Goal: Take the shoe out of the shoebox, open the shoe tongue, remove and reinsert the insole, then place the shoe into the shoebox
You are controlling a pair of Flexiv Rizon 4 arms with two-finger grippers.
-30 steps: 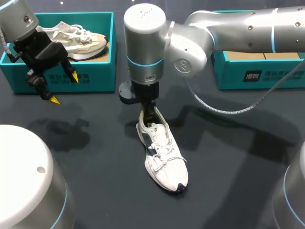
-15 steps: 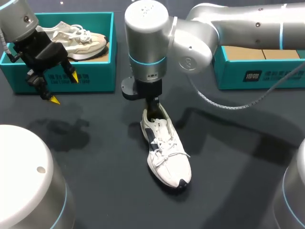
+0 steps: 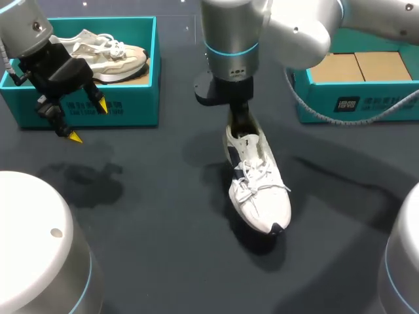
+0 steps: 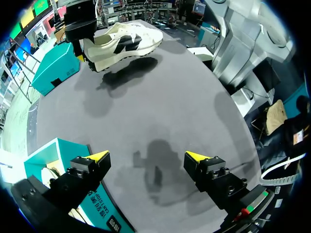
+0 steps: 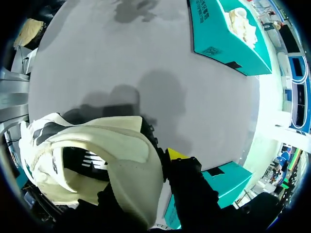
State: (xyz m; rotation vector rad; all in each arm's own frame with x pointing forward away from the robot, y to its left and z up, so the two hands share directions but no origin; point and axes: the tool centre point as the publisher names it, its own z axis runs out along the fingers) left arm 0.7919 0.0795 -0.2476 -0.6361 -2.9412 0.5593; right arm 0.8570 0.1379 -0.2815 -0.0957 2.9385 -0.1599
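My right gripper pinches the white shoe by its heel, above the table — I'd carry it steadily to the shoebox; left gripper wide.

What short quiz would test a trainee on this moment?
1. True or false: the white shoe hangs clear of the table.
2. What grips the white shoe's heel? A) a person's hand B) the right gripper C) nothing
3. Fill in: the left gripper has its fingers ___.
Key: 1 true; 2 B; 3 open.
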